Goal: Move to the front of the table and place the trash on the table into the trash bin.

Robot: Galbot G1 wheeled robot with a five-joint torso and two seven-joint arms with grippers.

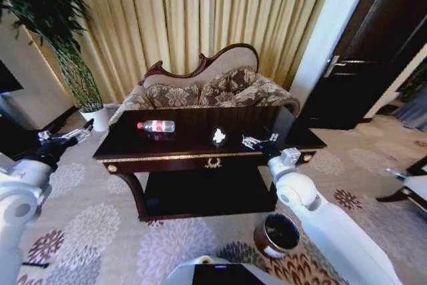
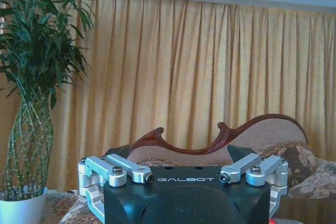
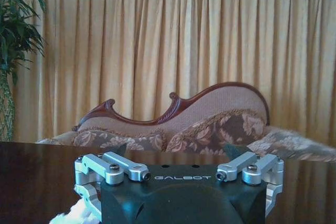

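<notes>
Setting: a furnished sitting room, hotel-like. Before me, a dark glossy wooden console table with gold trim (image 1: 200,151); behind its far edge, a carved-wood sofa in floral upholstery (image 1: 213,88). Backdrop: floor-length pleated gold curtains (image 1: 200,11). Floor: beige carpet with a purple flower pattern (image 1: 87,218). To my left, a tall braided bamboo plant in a white pot (image 1: 83,85). To my right, a dark panelled door (image 1: 373,51).

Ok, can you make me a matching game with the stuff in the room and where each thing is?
Things:
1. bottle
2. trash bin
3. paper scrap
4. right gripper

Places:
A. on the carpet, right of the table's lower shelf
B. middle of the tabletop
C. over the tabletop, right of the scrap
D. lying on the tabletop's left part

Pairs: 1-D, 2-A, 3-B, 4-C
</notes>
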